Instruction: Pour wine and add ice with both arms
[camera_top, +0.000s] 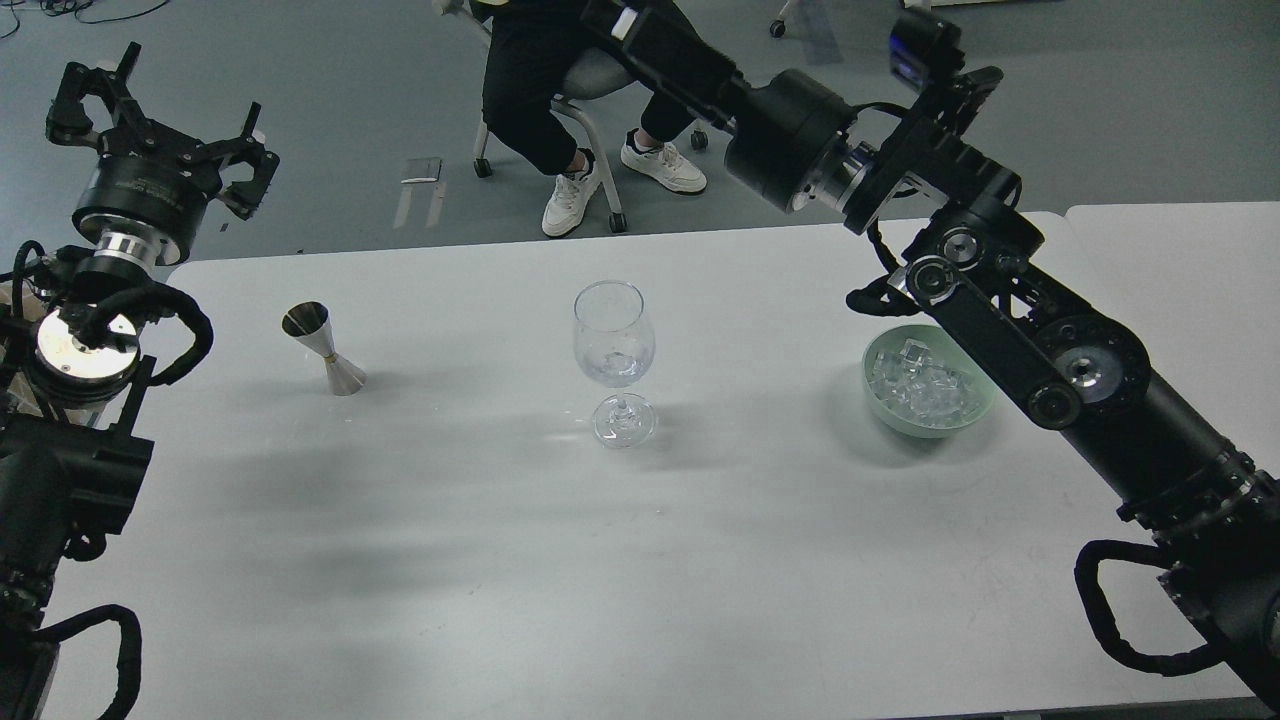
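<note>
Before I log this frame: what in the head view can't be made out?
- Right tool: not seen; the right arm bends up and out past the top edge.
- Ice: the right arm overlaps part of the green bowl.
- Wine in the wine glass: too clear to judge any level.
- Jigger: contents not visible.
- Seated person: cut off by the top edge.

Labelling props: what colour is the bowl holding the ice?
Pale mint green bowl, with clear ice cubes inside; seen in the head view.

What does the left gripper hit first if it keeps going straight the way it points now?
Probably nothing on the table: the left gripper points up and away, beyond the table's far edge, towards bare floor. Depth unclear.
</note>
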